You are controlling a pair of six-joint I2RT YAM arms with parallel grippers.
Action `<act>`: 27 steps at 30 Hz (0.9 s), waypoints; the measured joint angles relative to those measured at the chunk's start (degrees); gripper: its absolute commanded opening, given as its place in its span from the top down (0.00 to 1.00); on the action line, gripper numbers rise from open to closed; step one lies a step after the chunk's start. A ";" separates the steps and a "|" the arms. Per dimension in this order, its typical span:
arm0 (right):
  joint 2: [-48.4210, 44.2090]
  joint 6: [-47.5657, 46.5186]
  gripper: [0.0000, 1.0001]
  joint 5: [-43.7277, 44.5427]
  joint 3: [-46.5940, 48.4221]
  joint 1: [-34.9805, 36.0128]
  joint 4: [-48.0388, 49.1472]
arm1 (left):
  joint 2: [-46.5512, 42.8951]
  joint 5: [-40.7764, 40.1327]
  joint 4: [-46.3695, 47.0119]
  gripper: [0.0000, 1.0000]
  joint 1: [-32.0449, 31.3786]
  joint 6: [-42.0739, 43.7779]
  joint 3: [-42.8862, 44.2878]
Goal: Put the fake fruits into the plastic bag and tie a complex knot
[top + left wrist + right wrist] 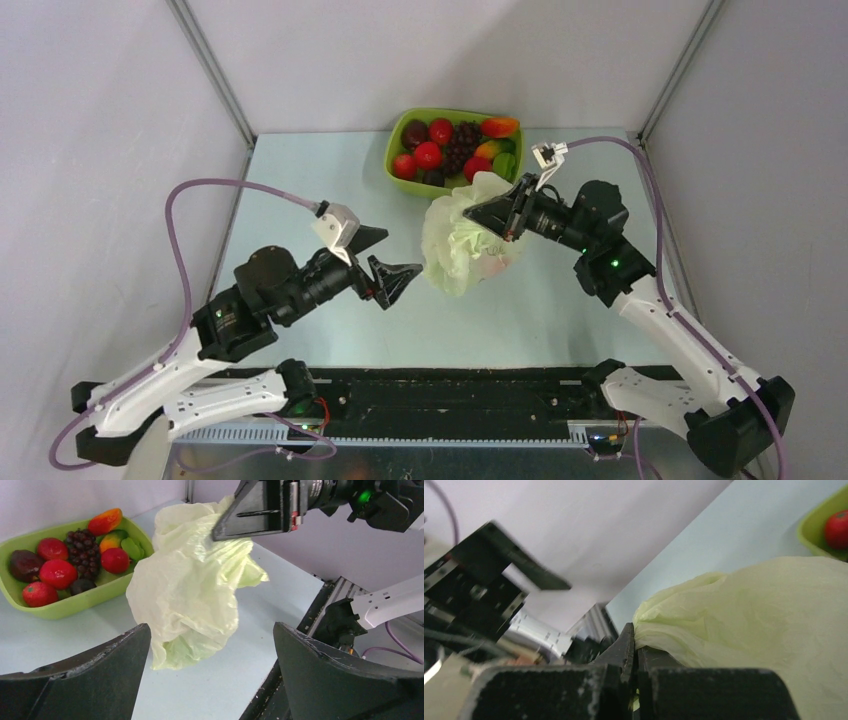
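The pale yellow-green plastic bag (458, 235) hangs crumpled above the table's middle, pinched in my right gripper (478, 213), whose jaws are shut on its upper edge (659, 630). In the left wrist view the bag (190, 590) dangles ahead, its lower end near the table. My left gripper (385, 262) is open and empty, just left of the bag, its fingers (100, 670) wide apart. The fake fruits (450, 145) lie in the lime-green tray: red apples (57, 572), purple grapes (82, 550), a dark plum (22, 562), an orange-pink peach (106, 521). No knot shows.
The lime-green tray (395, 140) stands at the table's back, behind the bag. A black rail (450, 400) runs along the near edge between the arm bases. Grey walls enclose the table on three sides.
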 measured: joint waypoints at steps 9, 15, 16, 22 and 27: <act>4.70 -4.74 1.00 -30.53 0.26 -8.26 -1.97 | 0.55 11.85 2.62 0.03 7.69 -0.96 -5.33; 8.15 -8.94 1.00 -37.97 0.17 -8.57 -6.78 | 5.14 17.40 2.45 0.14 7.82 3.26 -5.40; 8.20 -9.49 1.00 -38.32 -0.07 -8.55 -7.21 | 6.36 18.36 2.43 0.14 7.80 4.07 -5.40; 7.67 -11.82 1.00 -38.77 -2.71 -8.57 -9.44 | 12.61 19.21 0.96 0.17 6.32 7.72 -5.40; 6.25 -12.35 1.00 -38.80 -4.24 -8.57 -10.16 | 14.23 18.67 1.64 0.24 5.70 10.23 -5.40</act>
